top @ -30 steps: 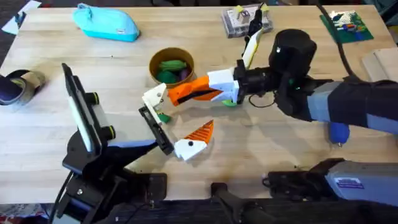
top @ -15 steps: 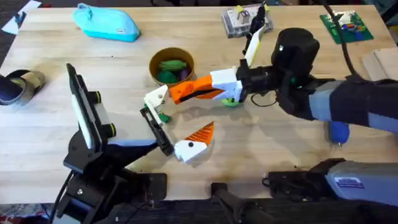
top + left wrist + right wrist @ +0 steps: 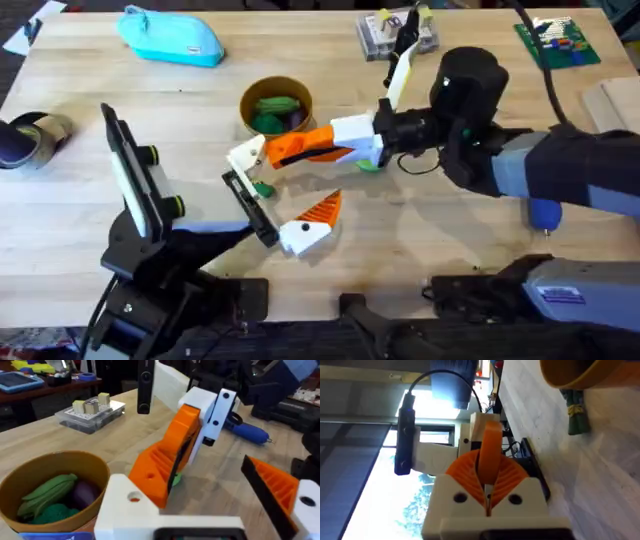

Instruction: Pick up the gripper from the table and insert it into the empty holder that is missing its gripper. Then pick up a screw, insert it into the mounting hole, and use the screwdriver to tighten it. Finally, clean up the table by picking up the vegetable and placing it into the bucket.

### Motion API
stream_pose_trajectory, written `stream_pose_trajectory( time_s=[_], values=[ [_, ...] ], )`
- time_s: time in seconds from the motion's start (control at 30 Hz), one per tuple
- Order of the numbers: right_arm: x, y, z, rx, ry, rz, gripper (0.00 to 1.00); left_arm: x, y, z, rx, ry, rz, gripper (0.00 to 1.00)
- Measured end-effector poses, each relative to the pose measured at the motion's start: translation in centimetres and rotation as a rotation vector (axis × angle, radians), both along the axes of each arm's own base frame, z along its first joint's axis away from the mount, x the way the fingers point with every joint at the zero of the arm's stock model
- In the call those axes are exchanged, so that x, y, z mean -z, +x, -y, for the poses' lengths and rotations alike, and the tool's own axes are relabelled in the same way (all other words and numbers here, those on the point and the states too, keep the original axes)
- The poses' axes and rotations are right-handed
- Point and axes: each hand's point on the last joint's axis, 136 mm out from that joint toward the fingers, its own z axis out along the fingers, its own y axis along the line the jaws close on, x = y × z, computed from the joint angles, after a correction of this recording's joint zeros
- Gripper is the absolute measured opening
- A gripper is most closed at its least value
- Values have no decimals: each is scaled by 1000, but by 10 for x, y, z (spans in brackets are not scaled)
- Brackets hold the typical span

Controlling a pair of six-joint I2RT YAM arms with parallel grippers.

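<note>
A light-blue pouch [image 3: 171, 38] lies near the surface's far left corner; a clear parts box [image 3: 396, 32] and green circuit board [image 3: 557, 41] sit along the far edge.

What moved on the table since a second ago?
Only a little. The right gripper, its orange fingers shut, swung slightly away from the white holder and then back, ending about where it began. The left arm's upright part wobbled a bit too. The bucket, the ribbed orange finger, the black rail and the blue screwdriver stayed put.
</note>
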Motion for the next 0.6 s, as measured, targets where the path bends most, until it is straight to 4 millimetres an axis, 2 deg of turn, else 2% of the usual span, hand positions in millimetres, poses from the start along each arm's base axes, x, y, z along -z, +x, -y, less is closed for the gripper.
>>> stream_pose_trajectory(
  time_s=[0.3,0.6],
  values=[
    [-11,-4,-7,-12,31,25,9,0,1,-1,-6,1,5,993],
    [-11,-4,-7,-11,32,16,9,-1,1,-1,-4,1,7,993]
  ],
)
